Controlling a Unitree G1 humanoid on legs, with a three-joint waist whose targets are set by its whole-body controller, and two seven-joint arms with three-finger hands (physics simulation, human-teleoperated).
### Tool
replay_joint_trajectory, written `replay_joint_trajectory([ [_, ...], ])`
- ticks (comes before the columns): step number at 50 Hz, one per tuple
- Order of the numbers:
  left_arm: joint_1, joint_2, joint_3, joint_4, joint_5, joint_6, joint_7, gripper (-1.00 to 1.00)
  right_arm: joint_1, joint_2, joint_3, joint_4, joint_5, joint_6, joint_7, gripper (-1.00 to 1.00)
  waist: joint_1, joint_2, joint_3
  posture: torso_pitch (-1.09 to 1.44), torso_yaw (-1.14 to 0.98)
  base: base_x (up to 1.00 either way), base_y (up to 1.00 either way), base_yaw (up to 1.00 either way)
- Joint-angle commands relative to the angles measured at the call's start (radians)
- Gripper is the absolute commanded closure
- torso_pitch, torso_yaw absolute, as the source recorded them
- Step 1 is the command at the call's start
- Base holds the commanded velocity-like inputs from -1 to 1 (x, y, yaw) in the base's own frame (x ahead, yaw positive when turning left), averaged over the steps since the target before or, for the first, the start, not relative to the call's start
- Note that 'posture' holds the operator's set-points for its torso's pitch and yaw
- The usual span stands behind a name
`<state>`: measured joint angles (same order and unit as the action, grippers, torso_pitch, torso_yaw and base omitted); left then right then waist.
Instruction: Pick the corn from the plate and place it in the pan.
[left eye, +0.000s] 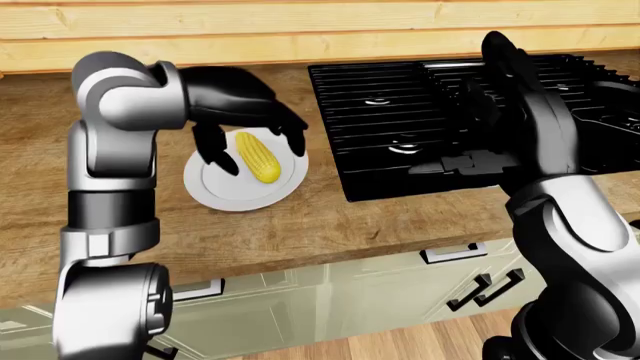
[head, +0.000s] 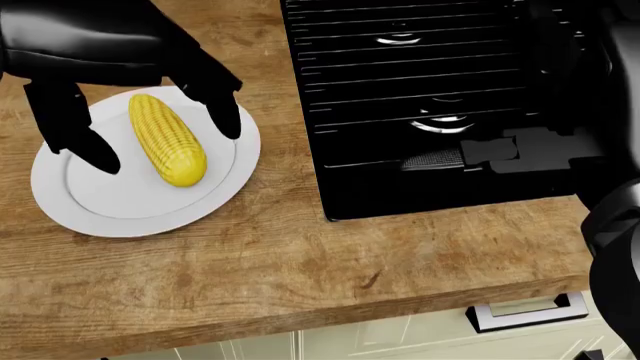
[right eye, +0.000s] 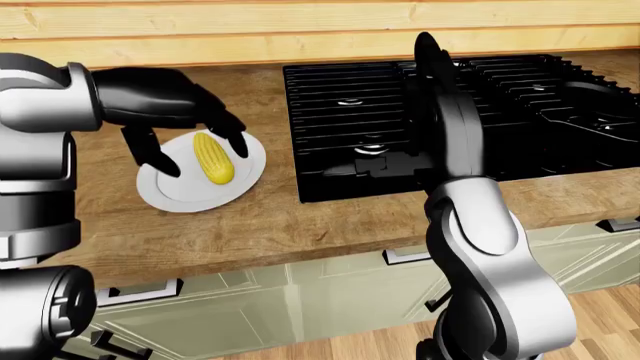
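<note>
A yellow corn cob (head: 170, 150) lies on a white plate (head: 120, 214) on the wooden counter, left of the stove. My left hand (head: 160, 139) is open and reaches down over the plate. Its black fingers (head: 222, 112) stand on either side of the cob without closing on it. My right hand (left eye: 500, 56) is raised over the black stove, its fingers stretched upward and empty. A dark round pan (right eye: 600, 101) shows faintly at the stove's right side in the right-eye view, hard to tell from the grates.
The black stove (head: 400, 75) with grates fills the counter to the right of the plate. A wooden wall (left eye: 300, 30) runs along the top. Pale cabinet drawers with dark handles (left eye: 452, 253) are below the counter edge.
</note>
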<state>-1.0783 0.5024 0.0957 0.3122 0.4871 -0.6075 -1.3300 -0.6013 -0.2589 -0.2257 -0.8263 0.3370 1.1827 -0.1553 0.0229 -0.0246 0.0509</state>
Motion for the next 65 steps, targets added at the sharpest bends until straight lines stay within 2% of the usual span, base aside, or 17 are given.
replay_joint_trajectory([
  [1, -0.031, 0.012, 0.018, -0.025, -0.012, 0.002, 0.019, -0.20, -0.024, -0.009, -0.008, -0.018, -0.004, -0.028, -0.002, -1.00, 0.000, 0.002, -0.026, 0.00, 0.00, 0.00, 0.00, 0.00],
  [12, -0.017, 0.019, 0.020, -0.002, 0.011, -0.027, 0.065, -0.18, -0.021, -0.010, -0.009, -0.014, -0.005, -0.034, 0.001, -1.00, 0.000, 0.003, -0.027, 0.00, 0.00, 0.00, 0.00, 0.00],
  [17, -0.018, 0.019, 0.019, 0.016, 0.029, -0.036, 0.093, -0.01, -0.021, -0.009, -0.006, -0.012, -0.007, -0.037, 0.002, -1.00, -0.001, 0.003, -0.027, 0.00, 0.00, 0.00, 0.00, 0.00],
  [22, -0.002, 0.015, 0.019, 0.029, 0.043, -0.051, 0.126, -0.05, -0.022, -0.009, -0.006, -0.011, -0.009, -0.036, 0.003, -1.00, -0.001, 0.003, -0.027, 0.00, 0.00, 0.00, 0.00, 0.00],
  [38, 0.019, 0.008, 0.016, 0.024, 0.058, -0.051, 0.149, -0.06, -0.027, -0.010, -0.009, -0.019, -0.004, -0.027, -0.001, -1.00, -0.002, 0.005, -0.029, 0.00, 0.00, 0.00, 0.00, 0.00],
  [41, 0.022, 0.007, 0.013, 0.029, 0.064, -0.058, 0.154, -0.12, -0.028, -0.011, -0.012, -0.019, -0.002, -0.025, 0.000, -1.00, -0.002, 0.004, -0.029, 0.00, 0.00, 0.00, 0.00, 0.00],
  [57, 0.011, 0.005, 0.009, 0.096, 0.096, -0.115, 0.216, 0.04, -0.034, -0.010, -0.008, -0.019, -0.001, -0.022, -0.003, -1.00, -0.002, 0.005, -0.030, 0.00, 0.00, 0.00, 0.00, 0.00],
  [65, 0.017, 0.013, 0.010, 0.126, 0.121, -0.148, 0.250, 0.02, -0.030, -0.009, -0.006, -0.018, -0.002, -0.025, -0.002, -1.00, -0.003, 0.006, -0.031, 0.00, 0.00, 0.00, 0.00, 0.00],
])
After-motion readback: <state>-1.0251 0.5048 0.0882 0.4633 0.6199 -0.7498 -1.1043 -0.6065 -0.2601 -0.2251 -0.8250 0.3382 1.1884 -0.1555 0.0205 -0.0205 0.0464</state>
